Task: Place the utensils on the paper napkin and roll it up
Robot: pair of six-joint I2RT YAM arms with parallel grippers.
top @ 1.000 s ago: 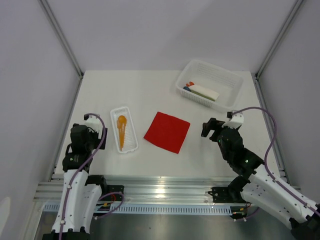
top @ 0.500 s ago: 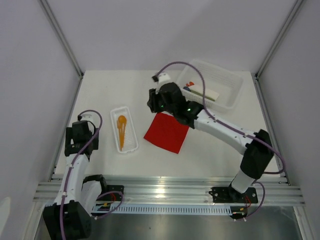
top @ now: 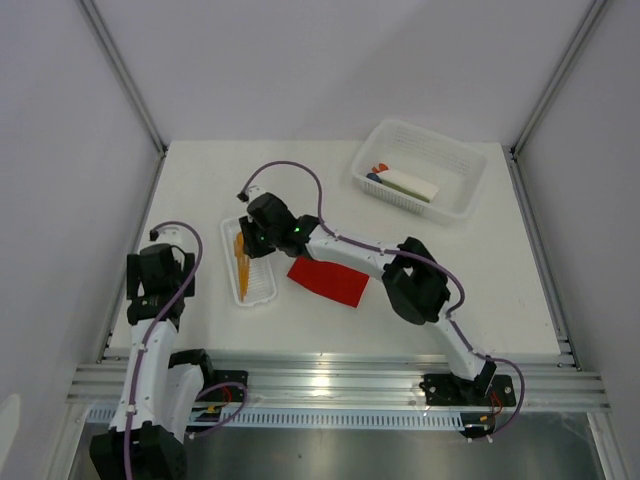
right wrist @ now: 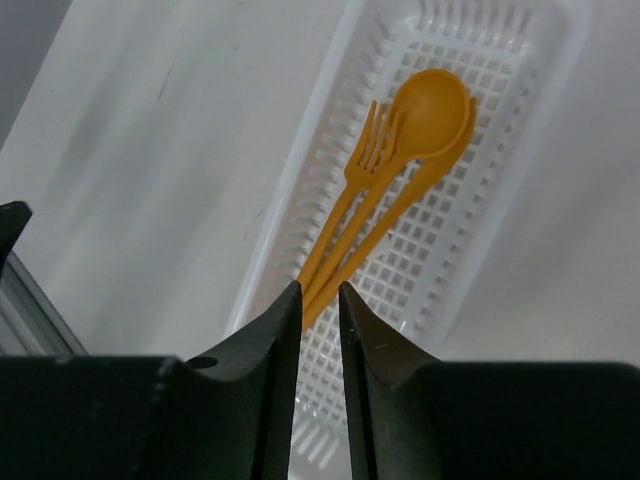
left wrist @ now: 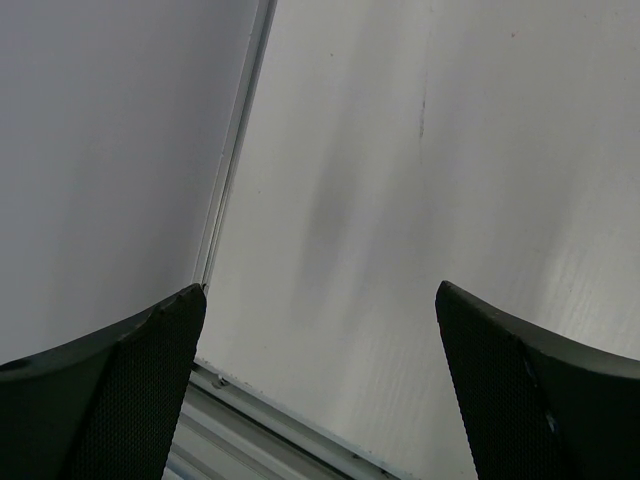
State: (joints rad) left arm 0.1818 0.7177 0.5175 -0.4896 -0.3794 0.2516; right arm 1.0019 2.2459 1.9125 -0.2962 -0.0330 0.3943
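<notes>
The orange utensils [right wrist: 404, 152], a fork, a spoon and a third piece, lie bundled in the white mesh tray [right wrist: 520, 150] at the left of the table [top: 243, 265]. My right gripper [right wrist: 320, 290] reaches across over that tray [top: 250, 240], with its jaws drawn narrow above the utensils and nothing between them. The red paper napkin [top: 335, 283] lies flat right of the tray, partly under my right arm. My left gripper [left wrist: 318, 290] hangs open near the table's left edge [top: 158, 265], with nothing between its fingers.
A white mesh basket [top: 455, 195] holding white, blue and red items stands at the back right. The right arm stretches low across the napkin and the middle of the table. A metal rail runs along the near edge [top: 330, 380].
My right arm has swung from the right side across the table to the tray, and its jaws have closed from wide to narrow above the utensils. The left arm has drawn back slightly.
</notes>
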